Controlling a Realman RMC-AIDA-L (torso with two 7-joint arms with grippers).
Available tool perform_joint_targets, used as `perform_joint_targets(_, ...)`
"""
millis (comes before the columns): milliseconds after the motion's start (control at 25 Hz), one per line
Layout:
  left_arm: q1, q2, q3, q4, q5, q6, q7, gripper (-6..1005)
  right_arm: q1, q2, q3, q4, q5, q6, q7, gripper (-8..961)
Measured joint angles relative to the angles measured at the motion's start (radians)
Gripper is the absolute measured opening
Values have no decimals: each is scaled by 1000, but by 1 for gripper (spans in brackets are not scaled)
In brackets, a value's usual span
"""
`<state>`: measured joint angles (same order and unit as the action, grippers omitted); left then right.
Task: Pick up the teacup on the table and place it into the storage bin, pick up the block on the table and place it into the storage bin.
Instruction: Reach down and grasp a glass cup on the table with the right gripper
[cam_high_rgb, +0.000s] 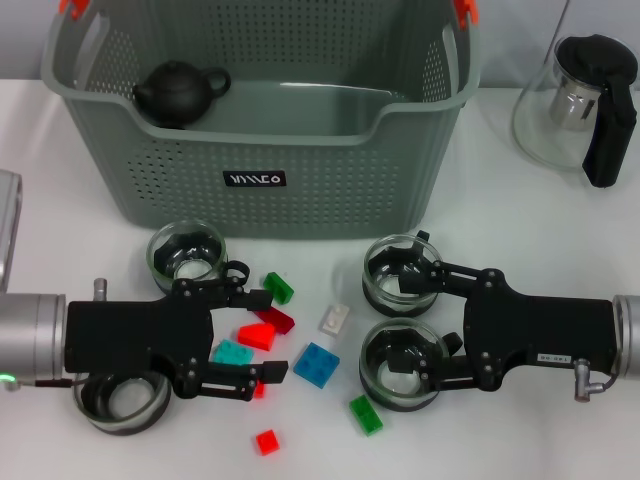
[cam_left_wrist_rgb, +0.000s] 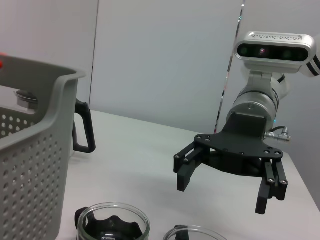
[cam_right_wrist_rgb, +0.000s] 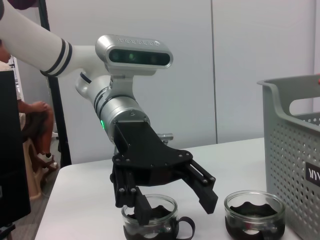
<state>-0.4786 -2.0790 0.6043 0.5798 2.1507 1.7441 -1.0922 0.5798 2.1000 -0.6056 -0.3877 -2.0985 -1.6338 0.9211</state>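
Observation:
The grey-green storage bin (cam_high_rgb: 250, 180) stands at the back with a black teapot (cam_high_rgb: 180, 92) inside. Several glass teacups stand on the table: one (cam_high_rgb: 187, 252) by the bin's front left, one (cam_high_rgb: 122, 400) under my left arm, and two (cam_high_rgb: 400, 275) (cam_high_rgb: 403, 365) at my right fingers. Coloured blocks lie between the arms, among them a red one (cam_high_rgb: 255, 336), a blue one (cam_high_rgb: 316, 364) and a white one (cam_high_rgb: 334, 319). My left gripper (cam_high_rgb: 265, 335) is open over the red and teal blocks. My right gripper (cam_high_rgb: 402, 330) is open and empty, one finger over each of the two cups.
A glass teapot with a black handle (cam_high_rgb: 585, 100) stands at the back right. Green blocks (cam_high_rgb: 278, 288) (cam_high_rgb: 366, 414) and a small red block (cam_high_rgb: 266, 441) lie loose. The left wrist view shows my right gripper (cam_left_wrist_rgb: 222, 194) and the bin (cam_left_wrist_rgb: 30, 150); the right wrist view shows my left gripper (cam_right_wrist_rgb: 176, 209).

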Motion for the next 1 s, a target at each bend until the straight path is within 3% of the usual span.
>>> perform_joint_targets(1000,12,4,0,2,0,0,0,844,13,1,-14,16,-2,17,-11,924)
